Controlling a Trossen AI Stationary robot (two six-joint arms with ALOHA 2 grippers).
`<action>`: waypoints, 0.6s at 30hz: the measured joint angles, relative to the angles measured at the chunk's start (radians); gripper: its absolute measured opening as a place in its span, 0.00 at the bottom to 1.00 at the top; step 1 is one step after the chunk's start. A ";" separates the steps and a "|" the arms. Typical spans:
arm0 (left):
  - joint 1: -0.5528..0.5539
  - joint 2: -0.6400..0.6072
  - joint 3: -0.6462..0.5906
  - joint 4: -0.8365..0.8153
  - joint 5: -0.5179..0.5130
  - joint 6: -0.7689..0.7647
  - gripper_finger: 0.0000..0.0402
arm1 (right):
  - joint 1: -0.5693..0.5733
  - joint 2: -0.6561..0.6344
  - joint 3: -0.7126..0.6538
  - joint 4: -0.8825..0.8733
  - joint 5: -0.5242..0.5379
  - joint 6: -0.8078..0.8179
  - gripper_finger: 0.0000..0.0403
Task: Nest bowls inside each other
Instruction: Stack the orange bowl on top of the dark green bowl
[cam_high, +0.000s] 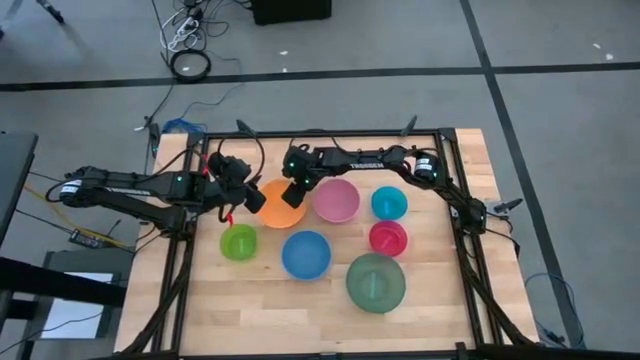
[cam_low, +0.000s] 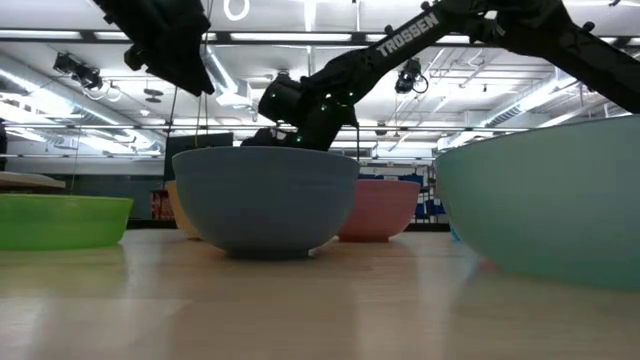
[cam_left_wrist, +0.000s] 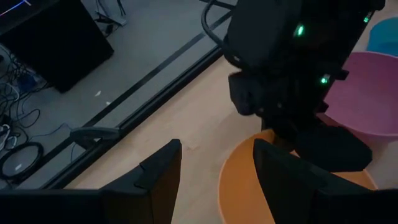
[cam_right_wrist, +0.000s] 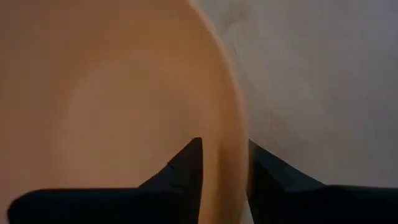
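Seven bowls stand apart on the wooden table, each on its base: orange (cam_high: 272, 208), pink (cam_high: 336, 200), cyan (cam_high: 389, 203), magenta-red (cam_high: 388, 238), blue (cam_high: 306, 254), lime green (cam_high: 238, 242) and the large dull green one (cam_high: 376, 282). My right gripper (cam_high: 293, 196) reaches down to the orange bowl's edge nearest the pink bowl and is closing on its rim. My left gripper (cam_left_wrist: 214, 180) hovers part open high above the orange bowl's (cam_left_wrist: 249, 180) left edge and touches nothing. My right gripper has the orange bowl's rim (cam_right_wrist: 227, 146) between its two fingers but doesn't pinch it yet. One finger (cam_right_wrist: 186, 163) is inside the bowl and the other (cam_right_wrist: 267, 169) outside its wall. The fingers come slanting down from above, from the table's far right. The bowl sits upright on the table.
The table is framed by a black rail (cam_high: 455, 180) on all sides. In the low view the blue bowl (cam_low: 265, 200) stands in front, with the lime green (cam_low: 60, 220) on the picture's left and the dull green (cam_low: 545, 200) close on the right. Bare wood lies along the near edge.
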 joint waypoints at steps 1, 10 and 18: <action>0.000 0.000 0.000 0.001 0.000 0.000 0.52 | 0.000 0.003 0.000 -0.001 0.003 -0.003 0.20; 0.000 0.000 0.000 -0.002 0.000 0.000 0.52 | -0.002 0.006 0.002 0.021 -0.001 -0.054 0.02; 0.000 0.000 0.000 -0.008 -0.003 0.000 0.52 | 0.022 -0.089 0.150 -0.124 0.043 -0.158 0.00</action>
